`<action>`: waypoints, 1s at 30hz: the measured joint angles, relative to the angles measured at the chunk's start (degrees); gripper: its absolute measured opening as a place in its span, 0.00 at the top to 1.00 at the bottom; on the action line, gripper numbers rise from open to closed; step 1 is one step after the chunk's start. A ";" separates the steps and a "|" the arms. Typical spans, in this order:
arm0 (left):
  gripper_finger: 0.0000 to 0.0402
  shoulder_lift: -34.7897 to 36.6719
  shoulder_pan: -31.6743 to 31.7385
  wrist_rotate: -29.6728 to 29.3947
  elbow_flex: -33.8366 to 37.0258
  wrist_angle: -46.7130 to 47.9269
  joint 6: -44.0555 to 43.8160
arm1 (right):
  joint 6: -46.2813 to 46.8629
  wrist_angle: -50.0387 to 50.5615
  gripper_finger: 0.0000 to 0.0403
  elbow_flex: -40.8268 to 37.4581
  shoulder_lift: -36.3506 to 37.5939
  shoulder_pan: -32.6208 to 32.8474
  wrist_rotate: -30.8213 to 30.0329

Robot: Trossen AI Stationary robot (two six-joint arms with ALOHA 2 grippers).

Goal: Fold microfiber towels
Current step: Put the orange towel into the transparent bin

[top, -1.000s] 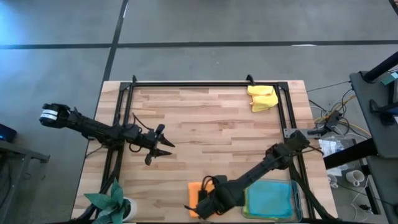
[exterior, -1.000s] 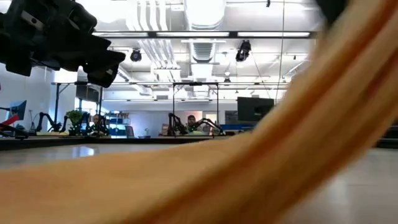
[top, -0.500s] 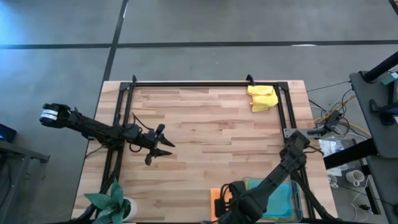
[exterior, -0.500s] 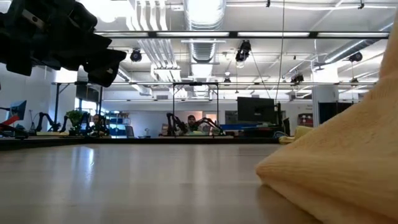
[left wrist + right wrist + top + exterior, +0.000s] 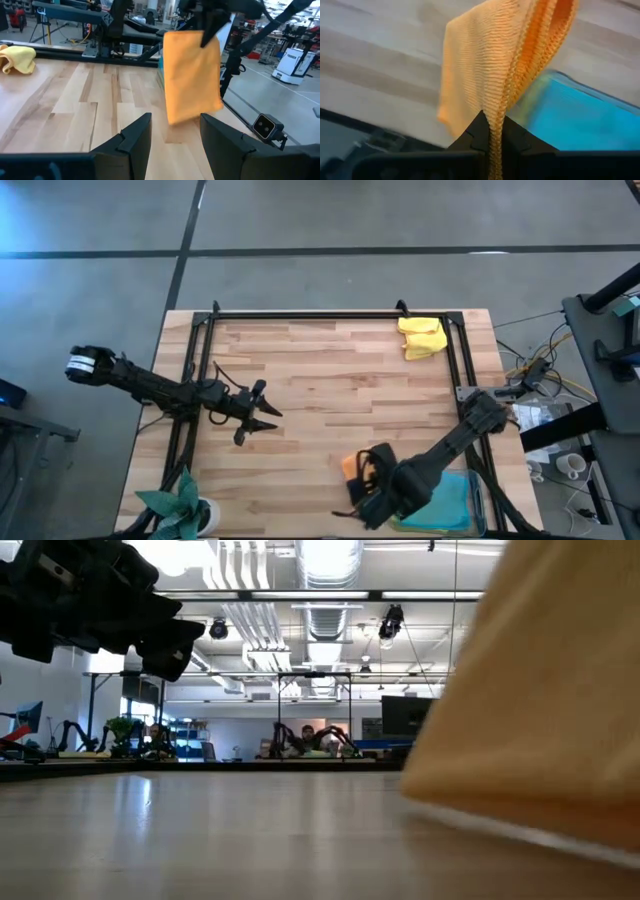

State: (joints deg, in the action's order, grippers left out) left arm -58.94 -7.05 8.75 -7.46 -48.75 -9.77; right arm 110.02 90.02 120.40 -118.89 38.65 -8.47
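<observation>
A folded orange towel (image 5: 192,75) hangs from my right gripper (image 5: 372,478) near the table's front edge, just left of the clear tray (image 5: 478,510). It also shows in the high view (image 5: 349,467) and fills the right of the low view (image 5: 545,690). A light blue towel (image 5: 445,498) lies in the tray. A crumpled yellow towel (image 5: 420,338) lies at the far right. My left gripper (image 5: 260,412) is open and empty over the table's left part, its fingers pointing toward the orange towel. My right gripper pinches the orange towel's upper folded edge (image 5: 492,117) between its two fingers, several layers together. The fingers come from above (image 5: 207,22). The towel hangs flat below them, its lower edge (image 5: 192,116) just above the tabletop.
A small leafy plant (image 5: 180,505) stands at the front left corner. A black frame (image 5: 330,313) runs along the table's far edge and sides. Bare wood (image 5: 340,395) lies between the two arms.
My right gripper has carried the orange towel along the front edge toward the table's right, then up and a little toward the far edge. The towel, which lay on the table, now hangs lifted below the fingers.
</observation>
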 joint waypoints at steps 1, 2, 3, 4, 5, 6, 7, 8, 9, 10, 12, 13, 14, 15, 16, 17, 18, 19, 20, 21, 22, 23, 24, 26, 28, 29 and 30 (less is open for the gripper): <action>0.62 0.00 0.00 0.00 0.03 0.01 -0.07 | 0.28 0.06 0.97 -1.91 1.80 0.13 1.57; 0.62 0.00 0.00 0.00 0.10 0.07 -0.15 | 1.33 0.09 0.97 -3.76 3.47 0.57 3.51; 0.62 0.00 0.00 0.00 0.11 0.05 -0.18 | 2.90 0.11 0.97 -5.35 5.12 1.29 5.11; 0.62 0.00 0.00 0.00 0.12 0.05 -0.16 | 4.74 0.02 0.97 -6.87 6.61 2.27 6.56; 0.62 0.00 0.00 0.00 0.15 0.04 -0.16 | 7.27 0.17 0.97 -7.97 7.81 3.42 8.06; 0.62 0.00 0.00 0.00 0.16 0.04 -0.16 | 10.08 0.03 0.97 -8.83 8.85 4.85 9.45; 0.62 0.00 0.00 0.00 0.22 0.04 -0.16 | 12.92 -0.12 0.97 -9.73 9.84 6.48 10.74; 0.62 0.00 0.00 0.00 0.22 0.06 -0.16 | 15.80 -0.12 0.97 -10.64 10.72 8.08 12.02; 0.62 0.00 0.00 0.00 0.22 0.00 -0.16 | 17.61 0.09 0.97 -11.45 11.25 9.57 13.47; 0.62 0.00 0.00 -0.02 0.22 0.00 -0.16 | 18.26 0.24 0.97 -12.20 11.51 10.71 15.37; 0.62 0.02 0.00 -0.01 0.20 -0.28 -0.16 | 19.44 -0.18 0.97 -14.17 11.46 12.69 19.71; 0.62 0.02 0.00 -0.01 0.09 -0.26 -0.16 | 19.75 -0.09 0.97 -15.42 11.18 13.24 20.44; 0.62 0.02 0.00 -0.02 -0.02 -0.28 -0.16 | 19.92 -0.15 0.97 -16.76 10.97 13.57 20.73; 0.62 0.02 0.00 -0.02 -0.11 -0.31 -0.16 | 20.05 -0.34 0.97 -18.19 10.84 13.80 20.72; 0.62 0.02 0.01 -0.02 -0.19 -0.32 -0.16 | 20.09 -0.61 0.97 -19.76 10.84 14.00 20.82; 0.62 0.02 0.02 -0.02 -0.28 -0.31 -0.16 | 20.22 -0.50 0.97 -21.31 10.84 13.99 21.06; 0.62 0.02 0.02 -0.02 -0.36 -0.31 -0.19 | 20.47 -0.51 0.97 -22.84 10.84 13.95 21.54; 0.62 0.02 0.02 -0.02 -0.41 -0.31 -0.25 | 20.54 -0.70 0.97 -24.26 10.84 13.95 22.14; 0.62 0.02 0.02 -0.02 -0.46 -0.33 -0.25 | 20.57 -1.08 0.97 -25.59 10.82 13.94 22.73; 0.62 0.02 0.02 -0.02 -0.46 -0.29 -0.27 | 20.75 -1.73 0.97 -26.79 10.80 13.78 23.43; 0.62 0.02 0.01 -0.02 -0.46 -0.29 -0.29 | 21.00 -2.75 0.97 -27.97 10.80 13.57 24.63; 0.62 0.02 0.02 -0.02 -0.46 -0.31 -0.32 | 21.38 -3.84 0.97 -29.08 10.80 13.38 26.27; 0.62 0.02 0.02 -0.02 -0.46 -0.30 -0.32 | 21.76 -4.45 0.97 -29.86 10.76 13.30 27.65; 0.62 0.02 0.02 -0.02 -0.46 -0.29 -0.32 | 22.34 -6.22 0.97 -31.42 10.74 13.15 29.91; 0.62 -0.30 0.02 -0.04 -0.46 -0.27 -0.32 | 22.67 -8.93 0.97 -32.96 10.76 12.90 31.44; 0.62 -0.43 0.02 -0.04 -0.44 -0.16 -0.32 | 22.78 -9.80 0.97 -33.56 10.74 12.81 31.50; 0.62 -0.72 0.02 -0.02 -0.44 -0.28 -0.32 | 22.85 -10.03 0.97 -34.22 10.74 12.63 31.68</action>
State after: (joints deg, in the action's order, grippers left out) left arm -59.66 -7.03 8.73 -7.90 -49.03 -10.09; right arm 132.88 79.99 86.18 -108.16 51.28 23.21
